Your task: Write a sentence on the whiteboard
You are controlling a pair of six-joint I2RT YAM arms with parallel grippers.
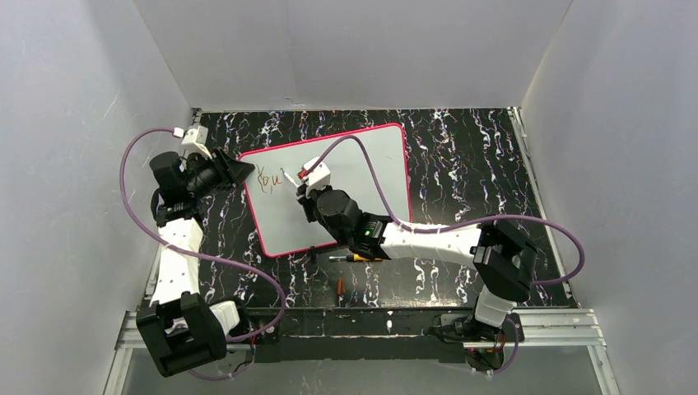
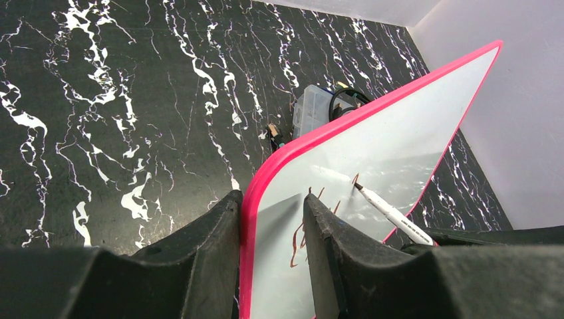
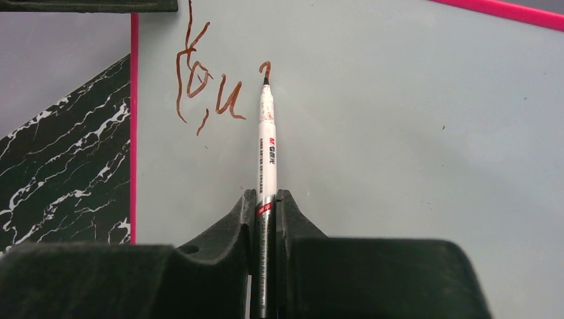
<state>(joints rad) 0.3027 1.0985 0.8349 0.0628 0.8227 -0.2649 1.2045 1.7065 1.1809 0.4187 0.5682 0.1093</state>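
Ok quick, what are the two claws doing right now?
Left claw: closed on the pink edge of the board.
Right claw: closed on the pen.

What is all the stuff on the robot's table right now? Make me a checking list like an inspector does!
Surface: black marbled table, no spills seen.
Job's things: the whiteboard sits angled on it. The sentence is barely begun, a few reddish-brown letters near the left edge.
Clutter: a loose screwdriver and a small red piece, maybe a cap, by the board's near edge.
Grippers: left gripper shut on the whiteboard's pink rim. Right gripper shut on a white marker, tip at the board.
Cables: a purple cable loops from each wrist, and the right one arcs over the board.
Surroundings: plain pale walls.
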